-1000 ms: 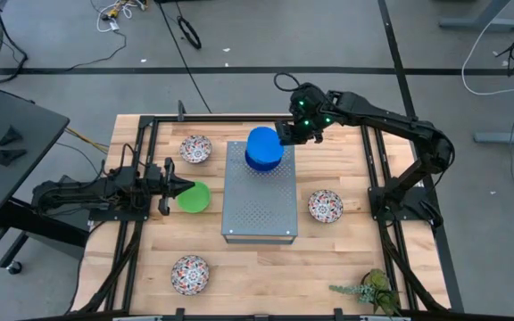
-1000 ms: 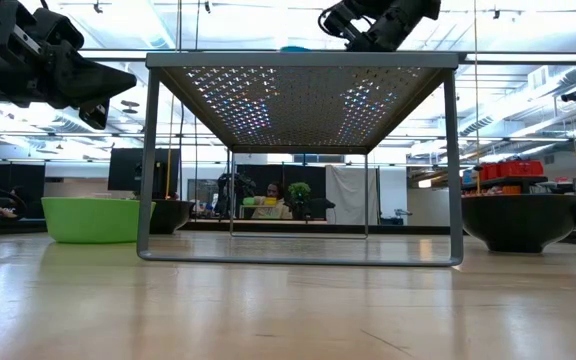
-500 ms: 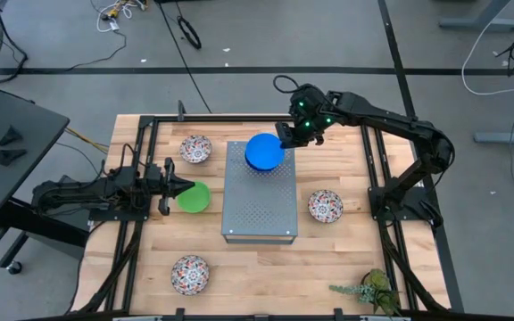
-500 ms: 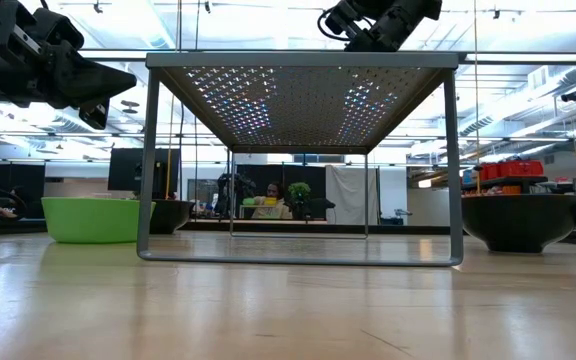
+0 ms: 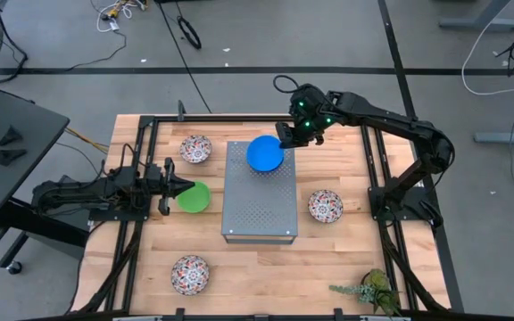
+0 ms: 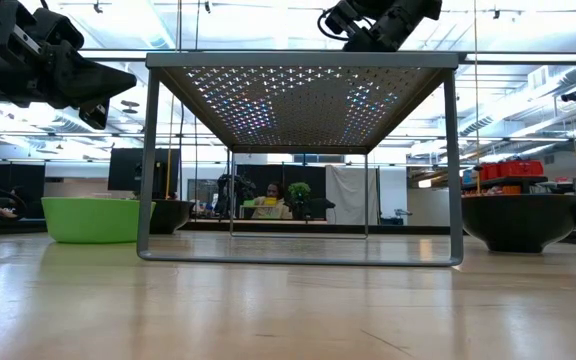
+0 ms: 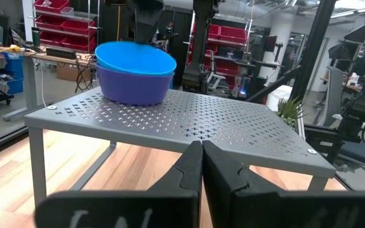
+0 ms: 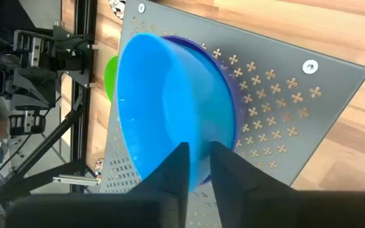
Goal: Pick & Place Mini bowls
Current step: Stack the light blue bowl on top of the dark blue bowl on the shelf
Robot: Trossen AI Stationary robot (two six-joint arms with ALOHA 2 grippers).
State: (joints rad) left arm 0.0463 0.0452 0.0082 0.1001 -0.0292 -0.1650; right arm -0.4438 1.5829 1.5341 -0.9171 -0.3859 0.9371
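Observation:
A bright blue mini bowl (image 5: pixel 264 153) sits nested in a navy bowl (image 7: pixel 135 88) on the far end of the grey perforated box (image 5: pixel 259 201). My right gripper (image 8: pixel 199 166) hangs over the blue bowl's far right rim, open, one finger inside and one outside. A green bowl (image 5: pixel 193 197) rests on the table left of the box. My left gripper (image 5: pixel 172 188) is shut well above the green bowl, touching nothing. Three floral bowls (image 5: pixel 195 149) (image 5: pixel 325 206) (image 5: pixel 190 274) stand on the table. My right gripper's fingers (image 8: pixel 177 170) stand on either side of the bright blue bowl's rim (image 8: pixel 198 152), slanting down from the far right. Whether they touch the rim I cannot tell. The bowl sits tilted inside the navy bowl on the box.
The box stands on thin legs in the table's middle, with open room beneath it (image 6: pixel 298 200). Black rails (image 5: pixel 141 134) frame the table's edges. A small plant (image 5: pixel 368 287) stands at the near right corner.
The bright blue bowl has sunk from just above the navy bowl down into it and now sits nested but tilted. My right gripper has stayed in place over the bowl's rim.

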